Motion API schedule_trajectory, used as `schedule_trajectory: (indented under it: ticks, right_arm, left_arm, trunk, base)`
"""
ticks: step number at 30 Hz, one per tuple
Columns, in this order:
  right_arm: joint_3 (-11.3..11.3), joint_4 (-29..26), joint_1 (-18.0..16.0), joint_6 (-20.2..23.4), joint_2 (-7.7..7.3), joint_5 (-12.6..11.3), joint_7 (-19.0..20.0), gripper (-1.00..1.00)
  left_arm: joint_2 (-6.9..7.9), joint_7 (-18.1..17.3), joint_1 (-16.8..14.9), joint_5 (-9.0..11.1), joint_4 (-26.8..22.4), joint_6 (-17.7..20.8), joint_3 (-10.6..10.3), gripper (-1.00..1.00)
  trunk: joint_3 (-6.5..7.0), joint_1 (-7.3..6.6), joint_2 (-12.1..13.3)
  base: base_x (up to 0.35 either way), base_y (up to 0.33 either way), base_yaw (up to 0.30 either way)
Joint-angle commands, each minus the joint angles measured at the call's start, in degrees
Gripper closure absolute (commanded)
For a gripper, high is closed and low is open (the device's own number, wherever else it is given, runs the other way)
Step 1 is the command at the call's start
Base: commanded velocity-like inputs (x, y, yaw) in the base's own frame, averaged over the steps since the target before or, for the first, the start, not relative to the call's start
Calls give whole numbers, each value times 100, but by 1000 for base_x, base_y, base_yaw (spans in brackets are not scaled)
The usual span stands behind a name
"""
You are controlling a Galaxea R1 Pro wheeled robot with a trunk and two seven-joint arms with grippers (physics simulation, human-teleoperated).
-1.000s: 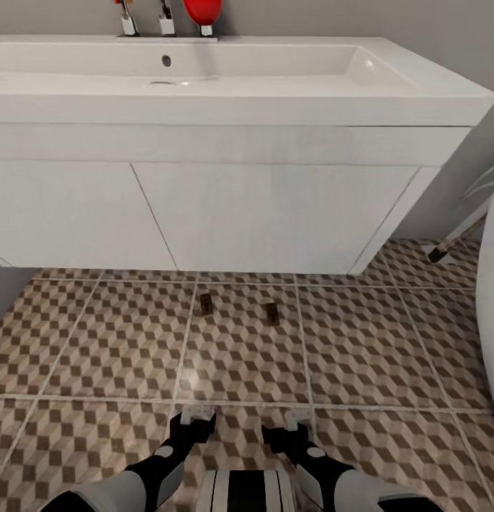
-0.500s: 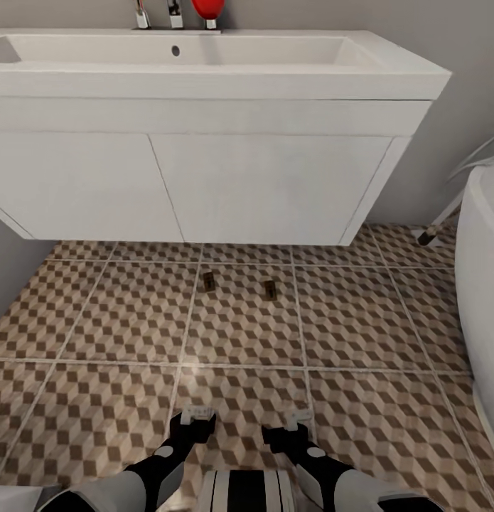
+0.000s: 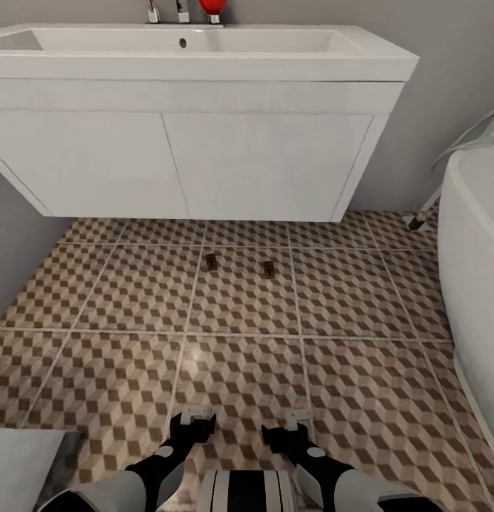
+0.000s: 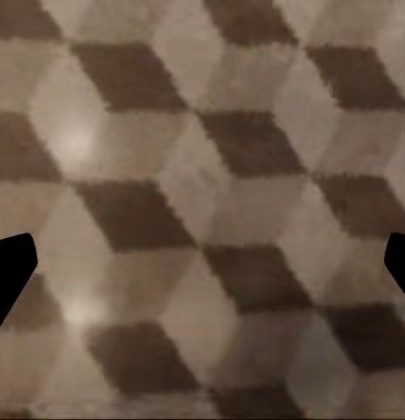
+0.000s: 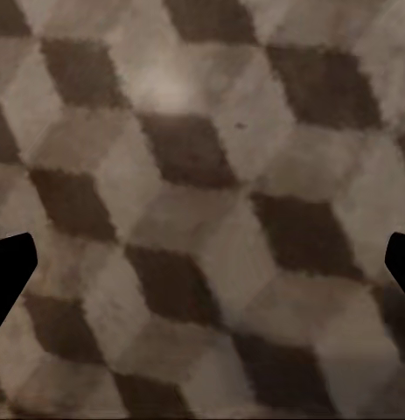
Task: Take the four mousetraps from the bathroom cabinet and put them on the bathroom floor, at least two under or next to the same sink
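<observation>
View has pulled back from the sink (image 3: 204,57), so the base is backing off; two traps (image 3: 212,262) (image 3: 268,269) lie on the floor (image 3: 360,384) well ahead of both spread, empty hands (image 3: 192,419) (image 3: 292,425), two left to fetch.

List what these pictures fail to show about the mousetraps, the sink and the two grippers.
- Two mousetraps on the bathroom floor, head view: too small to make out their wire parts.
- Sink: its tap is cut off by the top edge, its left end by the left edge.
- Left gripper and right gripper, wrist views: only dark finger edges at the frame sides, nothing between them.
</observation>
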Motion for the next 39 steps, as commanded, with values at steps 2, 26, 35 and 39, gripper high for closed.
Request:
schedule_trajectory:
  ticks: [2,26,35,39]
  right_arm:
    - [3,16,-6,-30,0,20,-1,-100]
    - [1,16,-6,-30,0,20,1,-100]
    - [6,16,-6,-30,0,14,3,-100]
    - [7,16,-6,-30,0,13,5,-100]
  left_arm:
    - [-2,7,-3,44,7,-20,-49,-100]
    - [39,7,-3,44,5,-29,-49,-100]
    - [42,7,-3,44,5,-29,-49,-100]
    - [42,7,-3,44,5,-29,-49,-100]
  trunk:
    - [-3,-5,-2]
    - [-3,-5,-2]
    - [-3,-5,-2]
    - [-3,-5,-2]
  base:
    - [-335,0,0]
    - [-130,0,0]
    - [-3,0,0]
    - [0,0,0]
